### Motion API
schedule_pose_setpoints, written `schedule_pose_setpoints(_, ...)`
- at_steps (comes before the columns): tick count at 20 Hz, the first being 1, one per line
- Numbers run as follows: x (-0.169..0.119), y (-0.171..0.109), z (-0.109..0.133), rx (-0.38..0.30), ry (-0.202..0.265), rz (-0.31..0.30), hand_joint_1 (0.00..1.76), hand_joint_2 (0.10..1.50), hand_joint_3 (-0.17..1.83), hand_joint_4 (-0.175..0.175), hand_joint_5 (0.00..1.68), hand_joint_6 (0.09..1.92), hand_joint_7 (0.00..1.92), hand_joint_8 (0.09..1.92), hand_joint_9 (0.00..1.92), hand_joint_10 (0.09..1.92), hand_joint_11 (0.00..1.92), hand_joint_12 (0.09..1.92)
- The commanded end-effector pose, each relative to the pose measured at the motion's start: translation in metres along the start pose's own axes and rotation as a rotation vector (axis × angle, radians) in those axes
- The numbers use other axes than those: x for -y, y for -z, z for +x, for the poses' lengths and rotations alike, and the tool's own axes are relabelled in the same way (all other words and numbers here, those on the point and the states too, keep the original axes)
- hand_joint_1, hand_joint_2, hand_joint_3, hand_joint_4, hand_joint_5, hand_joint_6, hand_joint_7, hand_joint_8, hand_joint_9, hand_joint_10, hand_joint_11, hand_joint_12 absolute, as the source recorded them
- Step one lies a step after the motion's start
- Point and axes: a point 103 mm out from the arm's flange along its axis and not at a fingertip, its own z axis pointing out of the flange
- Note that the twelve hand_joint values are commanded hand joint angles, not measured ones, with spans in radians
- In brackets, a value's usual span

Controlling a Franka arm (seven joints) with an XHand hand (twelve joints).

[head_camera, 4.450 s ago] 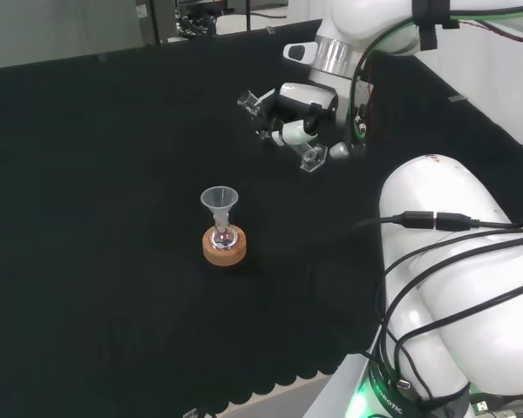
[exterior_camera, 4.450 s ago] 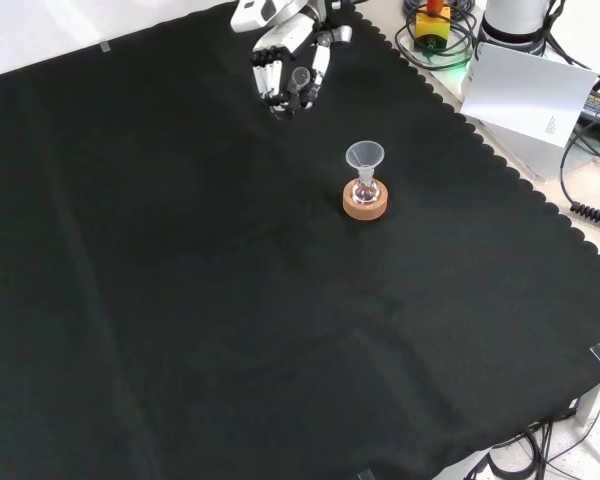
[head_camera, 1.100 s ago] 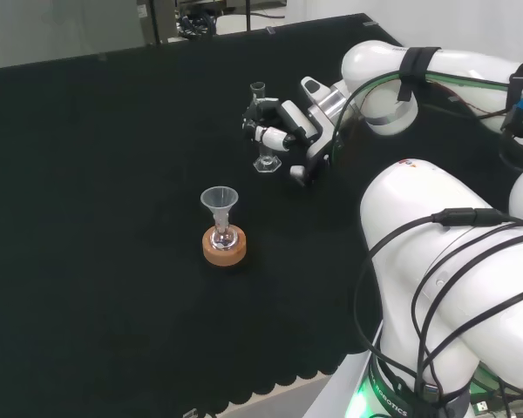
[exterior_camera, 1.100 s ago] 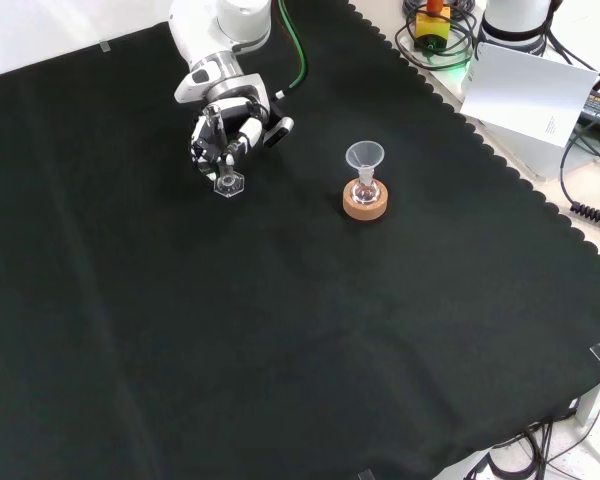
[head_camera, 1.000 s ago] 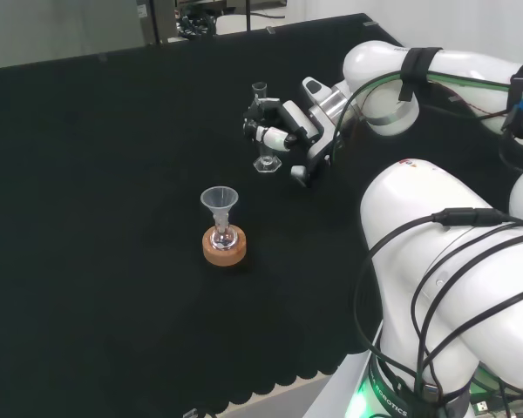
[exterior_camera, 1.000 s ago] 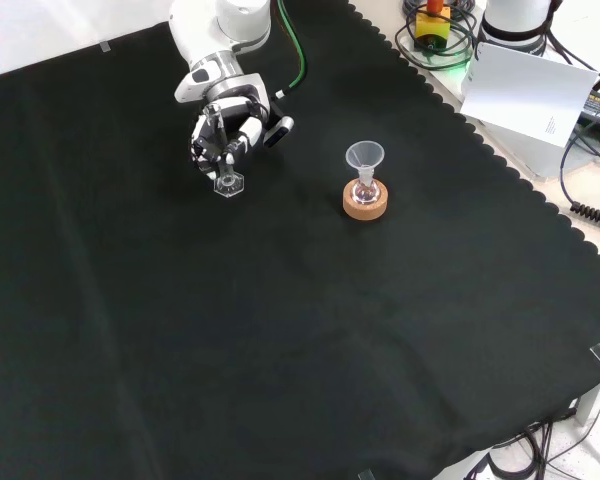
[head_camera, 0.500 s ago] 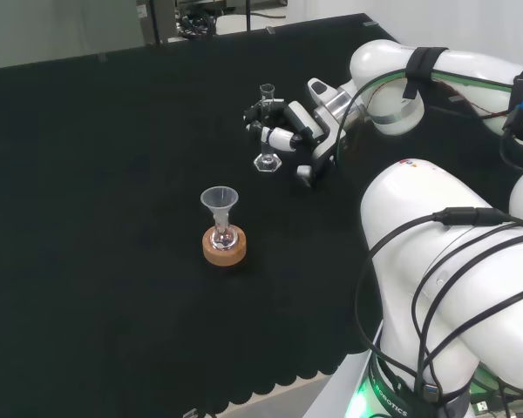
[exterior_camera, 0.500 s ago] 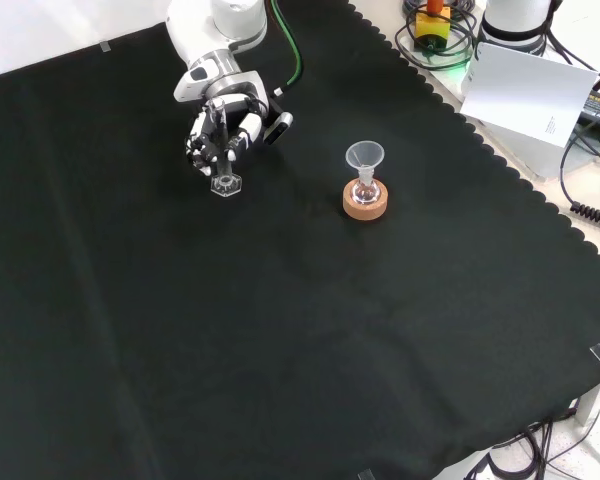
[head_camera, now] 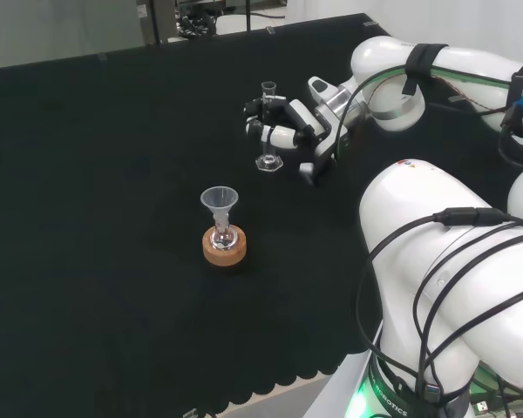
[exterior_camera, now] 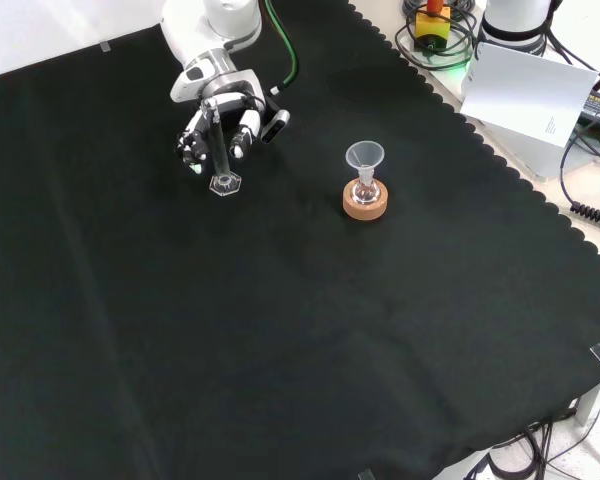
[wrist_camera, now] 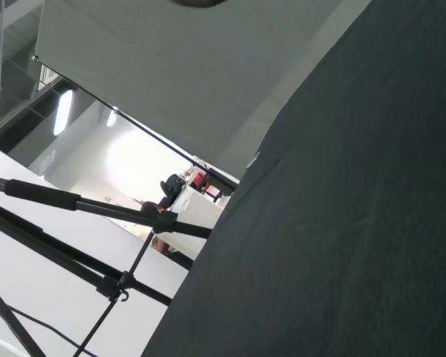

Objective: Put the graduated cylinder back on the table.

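Front view puts the cylinder (exterior_camera: 220,150) upright on the black cloth of the table (exterior_camera: 310,330), at about ten o'clock from the funnel (exterior_camera: 364,158) that stands in a small flask on a cork ring (exterior_camera: 365,205), and well apart from it. Its flat, many-sided foot looks to be resting on the cloth, while the robot hand (exterior_camera: 220,125) sits just behind the thin tube with its fingers (exterior_camera: 192,135) parted but still half curled to either side, so I would call it released or very close to it; whether a finger is touching the glass I cannot tell. From the head view the cylinder (head_camera: 268,126) stands at roughly one o'clock from the funnel (head_camera: 219,200), with the robot hand (head_camera: 298,129) at its three o'clock side. Such a narrow, clear piece should be light, stiff, smooth and easy to break, and being tall over a small foot it would tip at a slight nudge; I would take it around the middle of the tube, never by the lip. Soft cloth gives a quiet landing but could wrinkle under the foot. All around it the cloth lies bare, so there is plenty of room to draw away. Wrist view looks past the cloth edge toward a dark tripod (wrist_camera: 74,230) and a pale wall.
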Motion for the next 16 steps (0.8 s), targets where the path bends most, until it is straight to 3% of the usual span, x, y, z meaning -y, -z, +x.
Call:
schedule_pose_setpoints(1,-0.001,0.01,0.004,0.004,-0.002,-0.007,0.85,0.97,-0.17,-0.095,0.4,0.66,0.44,0.71,0.69,0.51,0.4,1.32)
schedule_pose_setpoints(9,-0.002,0.028,0.015,0.06,-0.014,0.001,0.79,0.91,-0.17,-0.098,0.29,0.37,0.18,0.74,0.39,0.71,0.17,1.41)
schedule_pose_setpoints(16,-0.001,0.06,0.043,0.141,-0.013,0.012,0.76,0.88,-0.17,-0.086,0.24,0.14,0.01,0.7,0.21,0.78,0.03,1.46)
